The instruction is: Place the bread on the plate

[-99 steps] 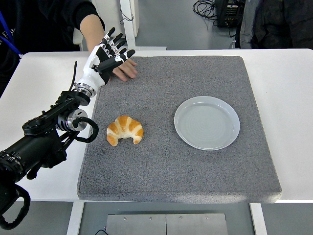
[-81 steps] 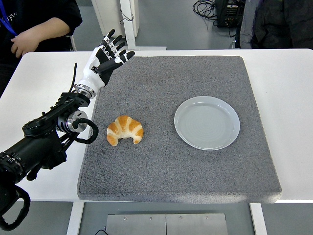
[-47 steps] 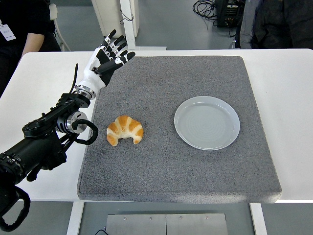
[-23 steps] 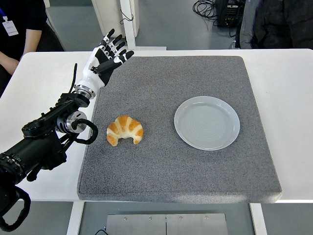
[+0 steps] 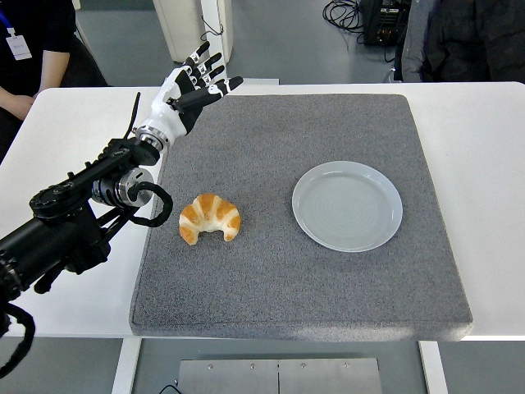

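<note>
A golden croissant [image 5: 210, 218] lies on the left part of the grey mat [image 5: 287, 279]. A round pale grey plate [image 5: 347, 205] sits on the mat to its right, with nothing on it. My left hand [image 5: 197, 86] is raised over the mat's far left corner, well beyond the croissant, with its fingers spread and nothing in it. My black left arm [image 5: 78, 222] comes in from the left edge. My right arm is out of view.
A person [image 5: 33, 49] stands at the table's far left corner, one hand [image 5: 12, 103] near the table edge. The white table [image 5: 484, 164] borders the mat on both sides.
A person's hand left the mat's far left corner and the person stepped back. My left hand has risen and shifted a little to the right, still spread.
</note>
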You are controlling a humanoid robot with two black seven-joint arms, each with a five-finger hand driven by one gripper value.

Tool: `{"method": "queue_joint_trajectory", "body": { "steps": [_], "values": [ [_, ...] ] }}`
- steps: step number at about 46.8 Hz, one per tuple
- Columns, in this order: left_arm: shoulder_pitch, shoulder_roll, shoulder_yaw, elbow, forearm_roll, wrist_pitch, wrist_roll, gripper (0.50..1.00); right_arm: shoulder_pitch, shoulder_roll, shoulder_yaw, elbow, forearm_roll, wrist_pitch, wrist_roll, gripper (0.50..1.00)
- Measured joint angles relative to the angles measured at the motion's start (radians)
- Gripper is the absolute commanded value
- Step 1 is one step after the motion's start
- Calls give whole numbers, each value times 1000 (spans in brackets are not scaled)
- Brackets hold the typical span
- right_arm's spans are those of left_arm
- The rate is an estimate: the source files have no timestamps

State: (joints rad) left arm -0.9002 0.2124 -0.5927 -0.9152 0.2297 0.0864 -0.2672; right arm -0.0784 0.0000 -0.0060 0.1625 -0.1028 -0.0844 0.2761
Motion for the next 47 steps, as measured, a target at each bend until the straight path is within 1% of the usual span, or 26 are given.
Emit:
{"method": "queue_joint_trajectory", "body": {
  "steps": [3, 8, 10, 15, 20, 24, 28, 33, 39, 47],
  "values": [
    [-21, 39, 23, -88, 1, 51, 58, 961, 0, 0, 0, 0, 0, 0, 0, 1000],
    [-79, 108, 109, -186, 0, 109, 116, 957, 0, 0, -1, 0, 0, 0, 0, 1000],
    [-109, 140, 147, -220, 0, 121, 129, 952, 0, 0, -1, 0, 0, 0, 0, 1000],
    [-180, 220, 238, -277, -1, 127, 157, 949, 0, 0, -1, 0, 0, 0, 0, 1000],
    [-284, 299, 362, -331, -1, 126, 189, 949, 0, 0, -1, 0, 0, 0, 0, 1000],
    [-391, 357, 495, -383, -1, 124, 223, 949, 0, 0, -2, 0, 0, 0, 0, 1000],
    [-476, 394, 605, -423, -1, 118, 250, 949, 1, 0, -2, 0, 0, 0, 0, 1000],
    [-556, 426, 690, -456, 1, 98, 284, 949, 2, 0, -2, -1, 0, 0, 0, 1000],
    [-648, 462, 789, -509, 8, 56, 324, 948, 3, 0, -1, -2, 0, 0, 0, 1000],
    [-770, 493, 941, -580, 20, 16, 337, 939, 3, 0, 0, -2, 0, 0, 0, 1000]
  ]
}}
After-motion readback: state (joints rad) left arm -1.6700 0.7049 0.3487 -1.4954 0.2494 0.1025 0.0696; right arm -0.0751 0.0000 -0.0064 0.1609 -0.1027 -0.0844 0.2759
